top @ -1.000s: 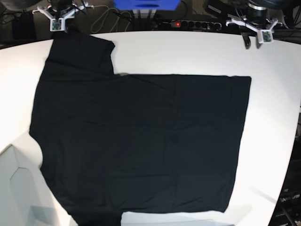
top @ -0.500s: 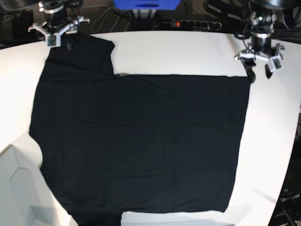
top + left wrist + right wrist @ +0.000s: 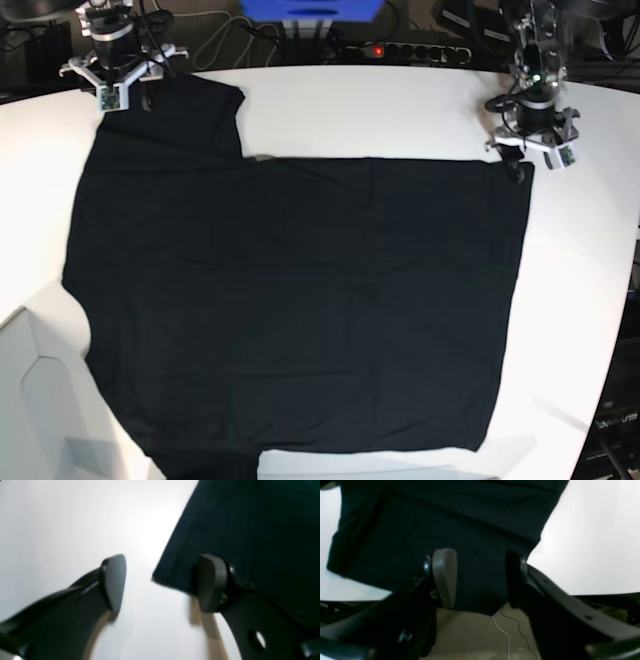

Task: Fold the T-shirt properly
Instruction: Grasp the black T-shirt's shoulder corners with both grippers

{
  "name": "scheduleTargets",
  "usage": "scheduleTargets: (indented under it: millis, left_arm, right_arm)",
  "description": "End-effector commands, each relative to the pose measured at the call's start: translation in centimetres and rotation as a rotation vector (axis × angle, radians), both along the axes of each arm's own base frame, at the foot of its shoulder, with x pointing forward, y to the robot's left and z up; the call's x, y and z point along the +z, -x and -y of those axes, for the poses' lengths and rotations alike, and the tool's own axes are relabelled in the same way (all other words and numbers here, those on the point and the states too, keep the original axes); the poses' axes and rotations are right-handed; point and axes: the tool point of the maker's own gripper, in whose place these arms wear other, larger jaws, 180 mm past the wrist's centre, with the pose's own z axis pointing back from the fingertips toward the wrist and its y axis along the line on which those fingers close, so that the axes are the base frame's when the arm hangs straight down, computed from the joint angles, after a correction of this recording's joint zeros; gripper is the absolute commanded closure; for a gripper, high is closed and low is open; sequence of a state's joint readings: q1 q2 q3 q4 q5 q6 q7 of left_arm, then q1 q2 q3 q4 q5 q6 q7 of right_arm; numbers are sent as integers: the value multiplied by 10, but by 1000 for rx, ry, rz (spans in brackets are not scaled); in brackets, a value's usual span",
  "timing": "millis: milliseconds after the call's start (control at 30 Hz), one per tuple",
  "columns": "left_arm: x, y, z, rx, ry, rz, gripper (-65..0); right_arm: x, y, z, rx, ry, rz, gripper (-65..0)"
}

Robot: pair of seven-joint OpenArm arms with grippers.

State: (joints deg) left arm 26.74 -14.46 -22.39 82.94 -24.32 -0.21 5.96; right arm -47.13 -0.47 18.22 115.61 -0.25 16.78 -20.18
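Observation:
The black T-shirt (image 3: 300,300) lies spread flat on the white table (image 3: 400,110), with no print or tag showing. My left gripper (image 3: 522,165) is open at the shirt's far right hem corner. In the left wrist view the left gripper (image 3: 162,583) straddles that corner of the T-shirt (image 3: 250,530), with one fingertip (image 3: 212,585) over the cloth and the other on bare table. My right gripper (image 3: 122,98) is open at the far left sleeve. In the right wrist view the right gripper (image 3: 480,580) has both fingers over the sleeve's hem (image 3: 445,517) at the table's edge.
A power strip (image 3: 400,50) with a red light, a blue box (image 3: 310,8) and cables lie behind the table. A white angular object (image 3: 40,400) sits at the near left. The table's straight right edge (image 3: 610,330) is well clear of the shirt.
The left gripper came down and leftward from beyond the table's back edge to the shirt's hem corner. The right gripper shifted slightly above the sleeve's end.

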Motion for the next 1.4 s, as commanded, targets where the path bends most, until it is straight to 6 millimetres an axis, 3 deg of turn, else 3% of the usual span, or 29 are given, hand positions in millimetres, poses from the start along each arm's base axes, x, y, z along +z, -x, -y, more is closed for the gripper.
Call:
scheduleTargets:
  millis: [0, 200, 367, 600, 900, 1133, 1367]
  left_arm:
    - [1, 0, -3, -1, -3, -2, -423]
    - [-2, -2, -4, 1, -1, -7, -421]
    - [-9, -6, 13, -58, 12, -26, -411]
    - [-12, -7, 21, -76, 22, -30, -264]
    - [-9, -7, 22, -77, 23, -23, 0]
    - [5, -7, 28, -98, 17, 5, -1]
    - [8, -6, 30, -104, 14, 8, -1]
  right_arm:
    - [6, -3, -1, 18, 2, 24, -318]
    - [6, -2, -1, 18, 2, 23, -318]
    - [6, -2, -1, 18, 2, 23, -318]
    - [6, -1, 1, 14, 6, 21, -318]
    - [7, -2, 2, 14, 9, 22, -317]
    - [9, -7, 4, 12, 13, 38, -323]
    - [13, -29, 28, -42, 51, 93, -360]
